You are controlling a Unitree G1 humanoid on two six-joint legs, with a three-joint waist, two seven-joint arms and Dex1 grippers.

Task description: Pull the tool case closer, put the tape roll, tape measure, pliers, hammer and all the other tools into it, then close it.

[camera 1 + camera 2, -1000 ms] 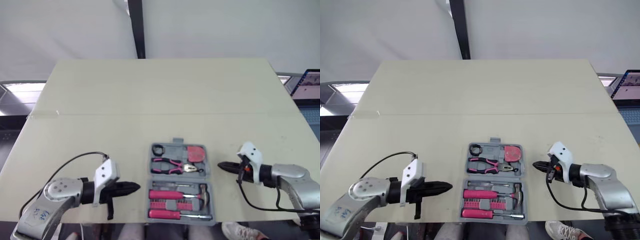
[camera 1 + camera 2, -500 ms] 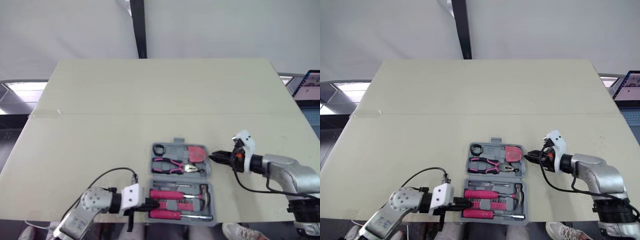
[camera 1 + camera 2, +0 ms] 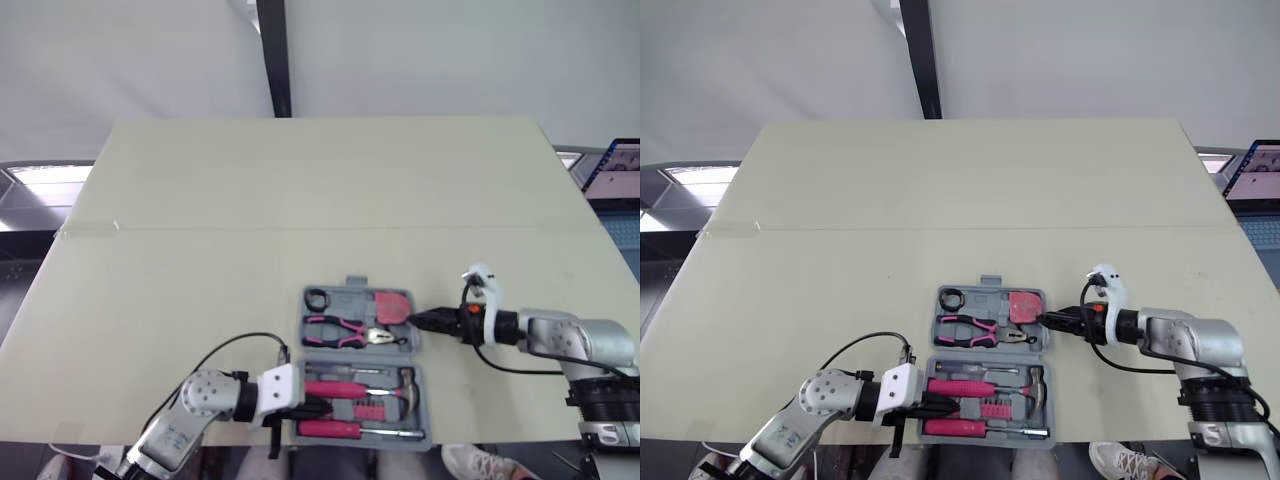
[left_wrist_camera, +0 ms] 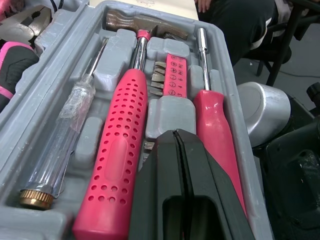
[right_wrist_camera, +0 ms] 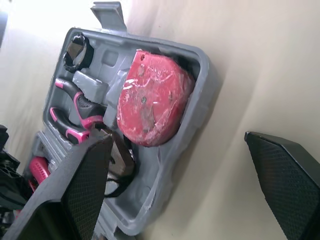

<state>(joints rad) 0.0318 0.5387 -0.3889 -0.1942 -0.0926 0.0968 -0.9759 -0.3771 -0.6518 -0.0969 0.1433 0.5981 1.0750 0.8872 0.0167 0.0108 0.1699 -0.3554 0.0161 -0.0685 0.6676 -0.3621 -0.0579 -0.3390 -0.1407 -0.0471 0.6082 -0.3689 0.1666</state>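
Left gripper (image 4: 176,134), fingers pressed together, hangs over the bit holder in the open tool case (image 3: 357,297); right gripper (image 3: 418,320), fingers spread, sits beside the tape measure (image 3: 394,306).

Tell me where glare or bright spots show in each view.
Right wrist view: the table washes out to white beside the tool case, and the red tape measure carries small highlights. Left wrist view: sheen on the clear screwdriver handle. Eye views: bright white patches beyond the table's left and right edges.
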